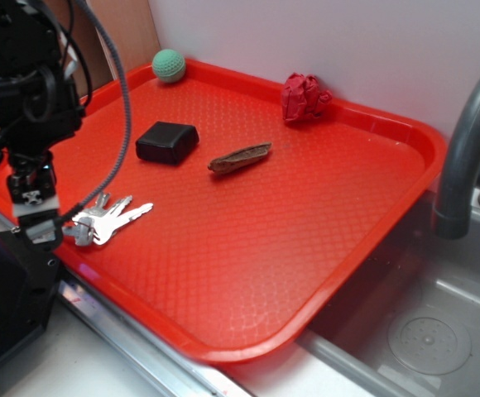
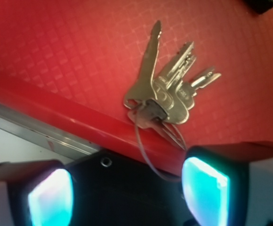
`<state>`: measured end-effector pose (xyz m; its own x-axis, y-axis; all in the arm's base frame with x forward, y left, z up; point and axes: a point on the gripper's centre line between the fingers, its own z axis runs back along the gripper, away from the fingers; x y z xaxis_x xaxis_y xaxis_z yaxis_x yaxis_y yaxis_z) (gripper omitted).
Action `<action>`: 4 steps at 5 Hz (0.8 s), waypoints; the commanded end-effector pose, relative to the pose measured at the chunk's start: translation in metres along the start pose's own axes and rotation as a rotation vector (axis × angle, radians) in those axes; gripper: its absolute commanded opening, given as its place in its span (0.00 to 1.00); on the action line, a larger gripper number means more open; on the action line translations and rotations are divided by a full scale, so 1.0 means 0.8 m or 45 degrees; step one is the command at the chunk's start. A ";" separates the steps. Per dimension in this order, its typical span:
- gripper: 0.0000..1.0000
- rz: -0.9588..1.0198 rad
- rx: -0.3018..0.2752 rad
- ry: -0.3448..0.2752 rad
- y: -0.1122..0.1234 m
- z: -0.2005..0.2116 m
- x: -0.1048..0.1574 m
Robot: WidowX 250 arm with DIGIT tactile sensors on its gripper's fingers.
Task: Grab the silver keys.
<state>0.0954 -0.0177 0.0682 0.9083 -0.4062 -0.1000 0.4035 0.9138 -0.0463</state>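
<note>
1. Silver keys (image 2: 167, 92) flat on red tray (image 1: 248, 248), hard against its near-left rim, blades fanned toward tray centre; wire ring loops back toward the rim.
2. Gripper (image 2: 127, 193) wide open, nothing held; hovering over the rim just beside the keys, pads (image 2: 204, 188) glowing cyan at the bottom of the wrist view.
3. Risk: closing here likely catches only the thin wire ring or the raised rim lip, not the key heads. Cause: jaws offset toward the tray edge, bunch lying ahead of them.
4. Risk: flat, shiny metal on textured plastic, so likely to skid or pivot out of a shallow pinch; loose keys may swing.
5. Risk: descending straight down could strike the rim.
6. Hidden: fingertips blocked by arm in exterior view; height above tray unclear; exact key count hard to tell, three or four overlapping.
7. Elsewhere, well apart: brown pod (image 1: 240, 157), black box (image 1: 166, 141), green ball (image 1: 169, 64), red crumpled wad (image 1: 304, 97).
</note>
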 end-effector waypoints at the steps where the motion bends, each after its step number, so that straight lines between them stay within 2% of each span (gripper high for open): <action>1: 1.00 -0.067 0.074 0.025 0.010 -0.023 0.003; 2: 1.00 -0.071 0.076 0.044 0.014 -0.035 0.013; 3: 0.00 -0.042 0.078 0.075 0.018 -0.045 0.017; 4: 0.00 -0.021 0.057 0.083 0.019 -0.048 0.014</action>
<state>0.1081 -0.0092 0.0271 0.8992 -0.3999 -0.1773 0.4060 0.9139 -0.0023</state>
